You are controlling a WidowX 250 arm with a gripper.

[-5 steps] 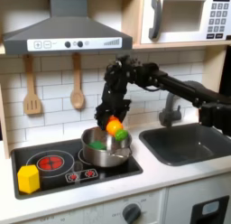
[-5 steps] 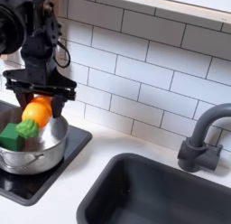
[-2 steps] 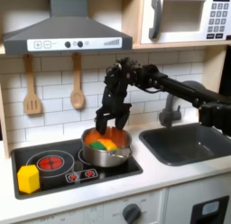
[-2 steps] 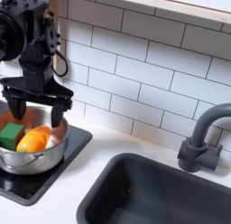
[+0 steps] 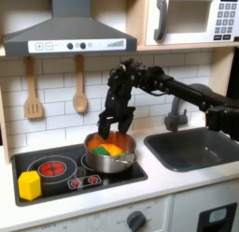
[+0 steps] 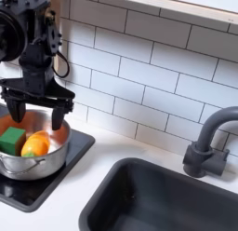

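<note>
Hovering just above the round silver metal pot [image 5: 109,156], the black claw [image 5: 115,123] hangs with its two fingers spread wide and nothing between them; in the second exterior view the claw [image 6: 37,107] has one fingertip to each side over the pot's [image 6: 42,160] rim. Inside the pot lies an orange toy carrot with a green top [image 6: 34,144], tilted against the wall, touching a green block-shaped toy [image 6: 11,140] that sits toward the second exterior view's left. In the first exterior view the carrot [image 5: 113,148] and the green piece [image 5: 100,151] show over the rim. The pot stands on the black toy stovetop [image 5: 70,172], on the burner toward the first exterior view's right; the red burner ring [image 5: 52,167] is beside it, and a yellow toy block [image 5: 30,184] stands near the stovetop's front corner on the first exterior view's left, well apart from the pot. A dark sink basin [image 6: 167,197] and grey faucet [image 6: 208,142] lie toward the second exterior view's right.
</note>
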